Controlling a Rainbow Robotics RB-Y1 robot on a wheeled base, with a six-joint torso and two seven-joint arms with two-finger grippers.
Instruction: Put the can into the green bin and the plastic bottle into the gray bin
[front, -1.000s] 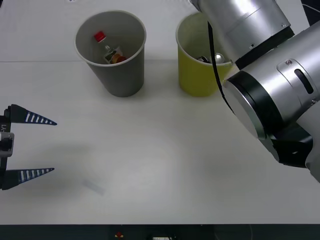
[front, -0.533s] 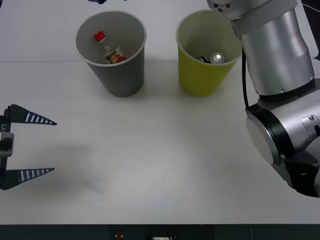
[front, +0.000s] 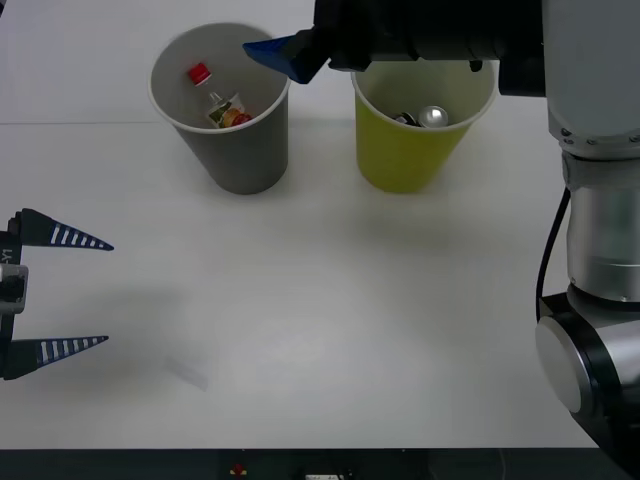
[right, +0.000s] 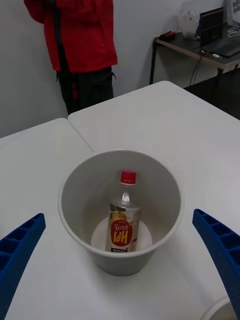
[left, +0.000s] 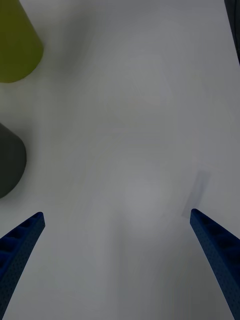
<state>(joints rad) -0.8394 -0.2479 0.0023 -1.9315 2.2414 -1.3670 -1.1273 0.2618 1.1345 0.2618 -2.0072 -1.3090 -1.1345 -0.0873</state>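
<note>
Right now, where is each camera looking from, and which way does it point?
Front view: from above the arms, looking down at the table; left gripper open at the left edge, right arm reaching across over the bins.
Right wrist view: looks into the gray bin at the bottle; right gripper open.
Left wrist view: looks along bare table toward the green bin; open blue fingers at the corners.
Shared: front and right wrist views both show the bottle in the gray bin.
</note>
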